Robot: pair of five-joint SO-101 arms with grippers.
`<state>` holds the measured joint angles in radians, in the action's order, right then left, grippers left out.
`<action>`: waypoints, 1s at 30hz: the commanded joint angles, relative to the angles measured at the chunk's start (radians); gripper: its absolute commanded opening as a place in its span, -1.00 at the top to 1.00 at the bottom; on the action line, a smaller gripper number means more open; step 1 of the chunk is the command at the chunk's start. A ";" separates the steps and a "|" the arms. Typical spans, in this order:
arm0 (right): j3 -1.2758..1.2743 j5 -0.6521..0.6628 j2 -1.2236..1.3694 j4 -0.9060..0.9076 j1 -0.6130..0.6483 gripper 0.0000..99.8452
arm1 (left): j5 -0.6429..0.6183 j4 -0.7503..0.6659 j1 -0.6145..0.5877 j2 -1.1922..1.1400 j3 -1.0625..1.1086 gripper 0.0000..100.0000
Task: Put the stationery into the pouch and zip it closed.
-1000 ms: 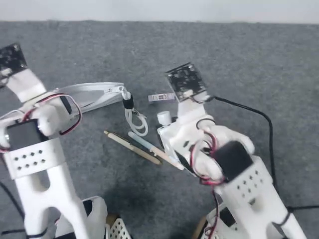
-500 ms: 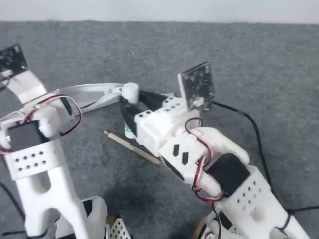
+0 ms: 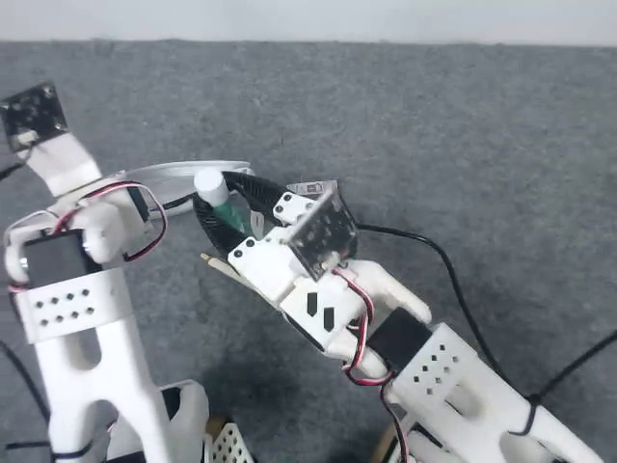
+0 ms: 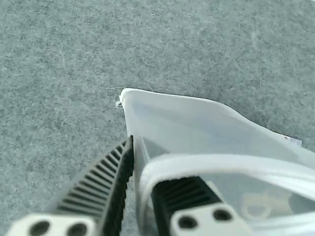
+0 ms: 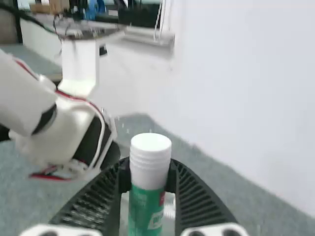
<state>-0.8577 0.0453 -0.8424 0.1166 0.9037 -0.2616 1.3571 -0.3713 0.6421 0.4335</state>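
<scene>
My right gripper (image 3: 220, 204) is shut on a glue stick (image 3: 216, 196) with a white cap and green body, held tilted above the table just beside the pouch (image 3: 181, 176). In the right wrist view the glue stick (image 5: 147, 189) stands upright in my right gripper (image 5: 146, 172), and the left arm is just beyond it. The pouch (image 4: 197, 125) is translucent white, and my left gripper (image 4: 140, 189) is shut on its rim, one finger inside and one outside. A beige pen (image 3: 216, 263) lies on the grey table, mostly hidden under the right arm.
A small white printed box lies beyond the right gripper. A black cable (image 3: 439, 258) trails right from the right arm. White mounts (image 3: 198, 434) sit at the near edge. Open grey surface (image 3: 463, 125) stretches to the far right.
My right gripper has risen from the table with the glue stick and swung left to the pouch, tilting upward. The left arm has barely moved.
</scene>
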 commanded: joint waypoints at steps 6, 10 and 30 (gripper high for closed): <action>0.000 0.018 -0.036 -0.305 0.007 0.99 | -0.014 -0.025 0.043 -0.006 -0.001 0.98; -0.002 0.011 -0.025 -0.374 0.007 0.99 | -0.014 -0.025 0.049 -0.006 -0.001 0.98; 0.003 -0.130 0.460 -0.731 -0.041 0.99 | -0.014 -0.025 0.046 -0.006 -0.001 0.98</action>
<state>-0.8730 -0.0744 -0.4235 -0.5386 0.8884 -0.2616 1.3571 -0.3314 0.6406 0.4350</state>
